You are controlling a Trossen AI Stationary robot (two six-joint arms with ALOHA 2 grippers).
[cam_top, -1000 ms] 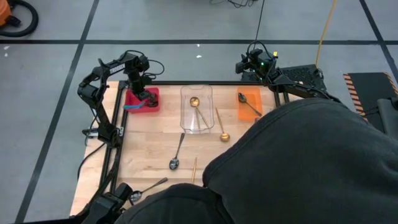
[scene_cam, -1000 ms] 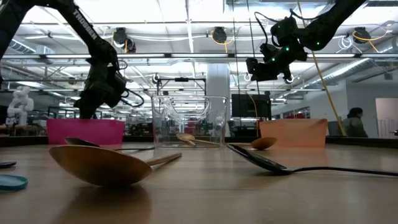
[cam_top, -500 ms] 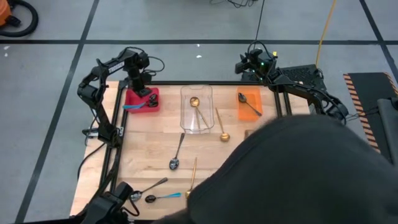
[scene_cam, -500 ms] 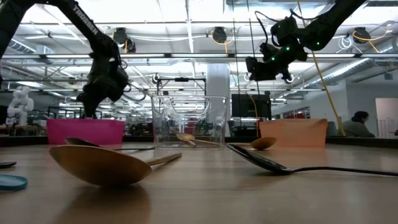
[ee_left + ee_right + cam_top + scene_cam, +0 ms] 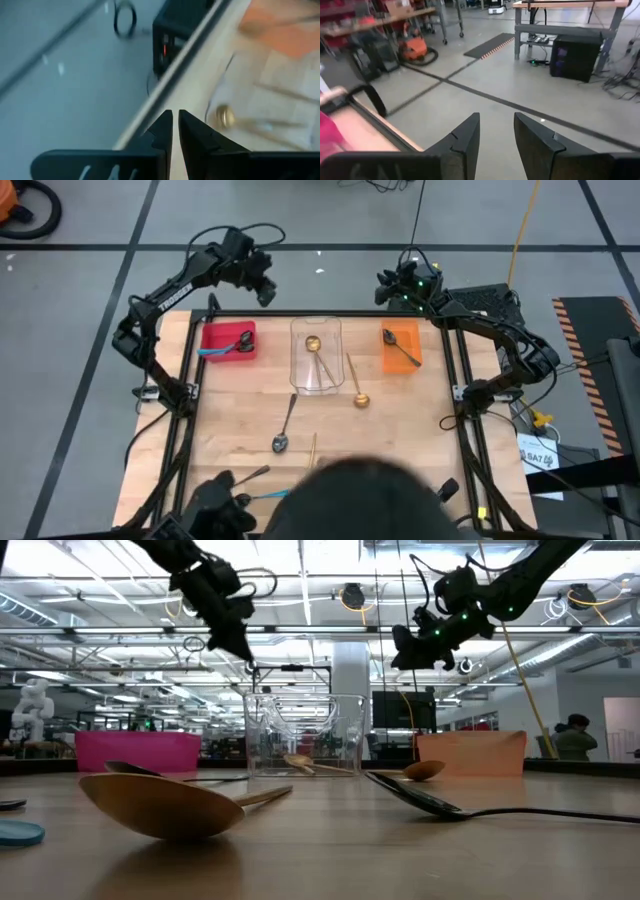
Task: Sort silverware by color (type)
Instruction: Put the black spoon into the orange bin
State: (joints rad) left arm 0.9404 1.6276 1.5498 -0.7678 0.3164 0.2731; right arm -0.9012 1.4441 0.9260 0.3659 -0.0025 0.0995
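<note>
My left gripper (image 5: 267, 293) (image 5: 175, 114) hangs shut and empty above the table's far edge, between the red bin (image 5: 243, 355) and the clear container (image 5: 318, 372). The red bin holds a blue-handled spoon (image 5: 216, 350), the clear container a gold spoon (image 5: 314, 346), and the orange bin (image 5: 390, 361) a dark spoon (image 5: 402, 350). Loose on the table lie a gold spoon (image 5: 356, 385), a silvery spoon (image 5: 284, 426), a second gold spoon (image 5: 313, 448), and near the front edge a silvery spoon (image 5: 246, 476) and a blue-handled spoon (image 5: 266, 494). My right gripper (image 5: 384, 278) (image 5: 496, 120) waits open beyond the far right corner.
A person's dark head (image 5: 365, 500) covers the middle of the table's near edge. A black frame (image 5: 455, 370) runs along the table's sides. Bare wood (image 5: 400, 430) lies at the right, in front of the orange bin.
My left gripper has risen out of the red bin, swung toward the far edge and a little to the right, and tipped up from pointing down to a slant. The person leaning over the table's right half has drawn back toward the near edge, uncovering the spoons there.
</note>
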